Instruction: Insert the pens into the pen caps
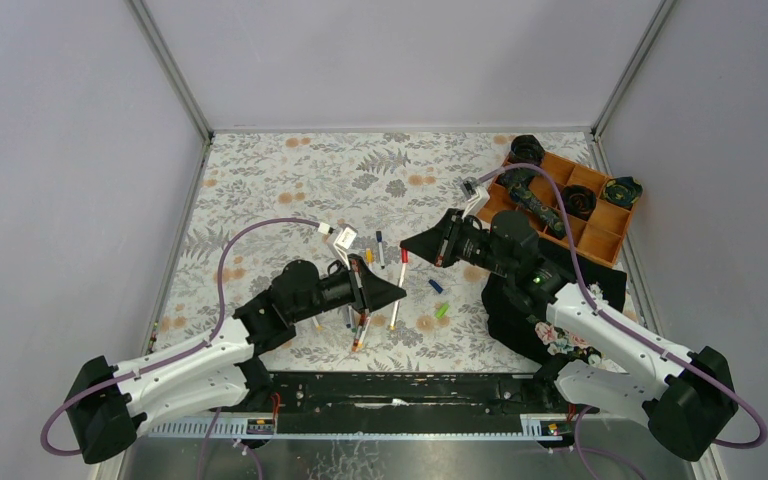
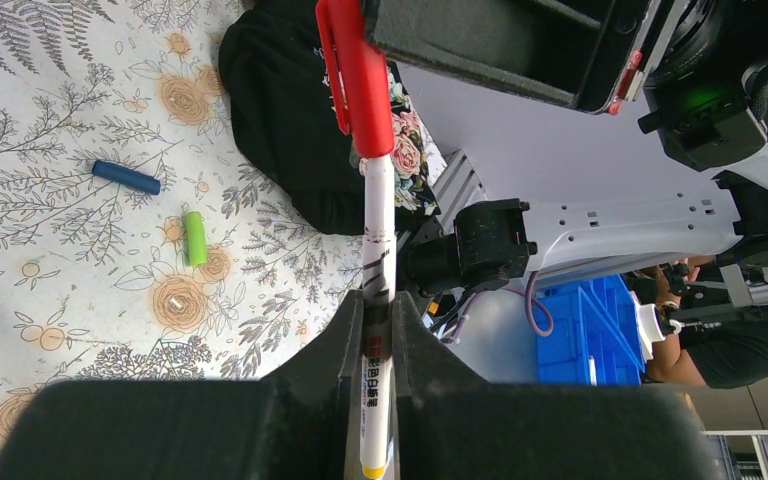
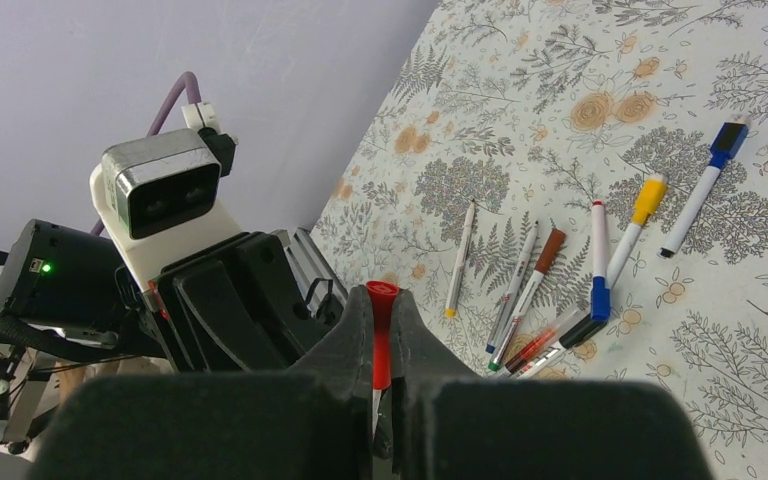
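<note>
Step in hand: capping. Your left fingers (image 2: 345, 340) pinch the white pen (image 2: 377, 230) by its barrel. Your right fingers (image 3: 345, 345) clamp the red cap (image 2: 360, 75), which sits over the pen's tip. Both are held above the bench (image 2: 40, 100). Full seating cannot be confirmed. Next you need a straight push along the barrel, then a release. In the left wrist view, a blue cap (image 2: 126, 177) and a green cap (image 2: 194, 237) lie loose at 9 o'clock of the pen.

White arm links (image 1: 190, 365), black joints (image 1: 110, 412), purple cables (image 1: 270, 221).
</note>
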{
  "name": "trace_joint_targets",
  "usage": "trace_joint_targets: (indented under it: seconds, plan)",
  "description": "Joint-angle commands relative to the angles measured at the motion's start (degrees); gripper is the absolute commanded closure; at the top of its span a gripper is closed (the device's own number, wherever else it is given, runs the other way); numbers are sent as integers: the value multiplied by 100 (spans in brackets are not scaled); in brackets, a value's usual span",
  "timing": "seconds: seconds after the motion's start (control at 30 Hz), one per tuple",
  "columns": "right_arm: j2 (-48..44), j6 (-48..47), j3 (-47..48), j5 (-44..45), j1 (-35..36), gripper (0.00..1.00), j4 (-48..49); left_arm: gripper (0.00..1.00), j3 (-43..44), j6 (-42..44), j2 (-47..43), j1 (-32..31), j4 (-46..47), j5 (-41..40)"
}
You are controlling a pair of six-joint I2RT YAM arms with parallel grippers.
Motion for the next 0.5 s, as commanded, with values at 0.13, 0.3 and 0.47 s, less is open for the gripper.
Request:
trace_joint_targets:
  seconds: [0.13, 0.3, 0.47]
  plan:
    - [-197, 113, -93, -154, -9, 100, 176, 100, 93, -60, -80, -29, 556, -367]
    - [-342, 421, -320, -312, -1, 100, 373, 100, 281, 65, 17, -29, 545, -662]
    - [-506, 490, -546, -261, 123, 100, 304, 100, 426, 216, 113, -33, 600, -768]
